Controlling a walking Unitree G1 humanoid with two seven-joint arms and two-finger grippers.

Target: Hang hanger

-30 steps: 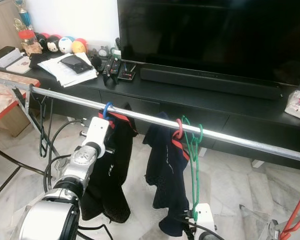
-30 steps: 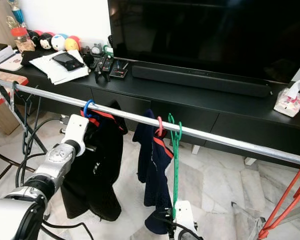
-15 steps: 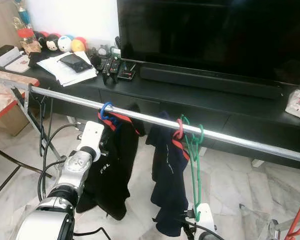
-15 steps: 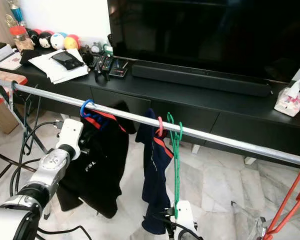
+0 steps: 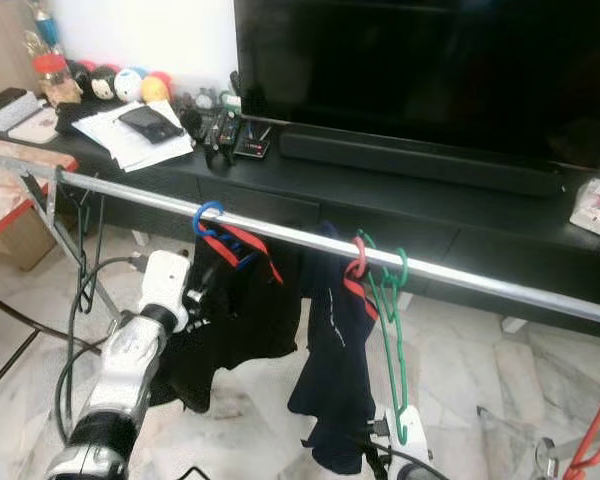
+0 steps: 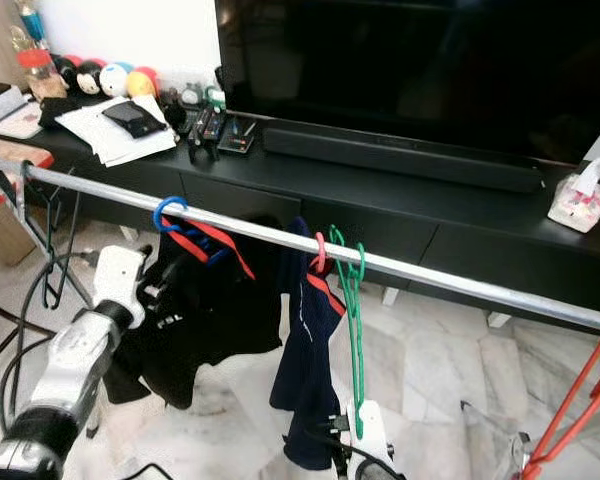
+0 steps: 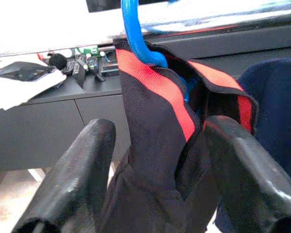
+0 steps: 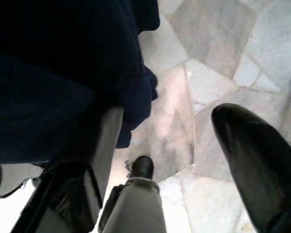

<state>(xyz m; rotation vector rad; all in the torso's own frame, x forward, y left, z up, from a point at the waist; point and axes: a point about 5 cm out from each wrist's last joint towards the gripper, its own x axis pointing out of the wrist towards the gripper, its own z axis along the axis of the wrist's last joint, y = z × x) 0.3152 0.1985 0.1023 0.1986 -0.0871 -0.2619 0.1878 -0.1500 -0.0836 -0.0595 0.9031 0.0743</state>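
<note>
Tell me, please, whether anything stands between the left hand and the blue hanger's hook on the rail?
Yes. The black garment with red trim hangs from the blue hanger and lies between the open fingers of the left hand, below the hook on the metal rail. Nothing else visibly intervenes.

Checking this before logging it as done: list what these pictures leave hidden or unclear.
- Green hanger: its lower end is out of sight in the right wrist view.
- Left gripper: open around the black garment; contact unclear.
- Blue hanger: body hidden inside the garment.
- Right gripper: nothing between its open fingers.
</note>
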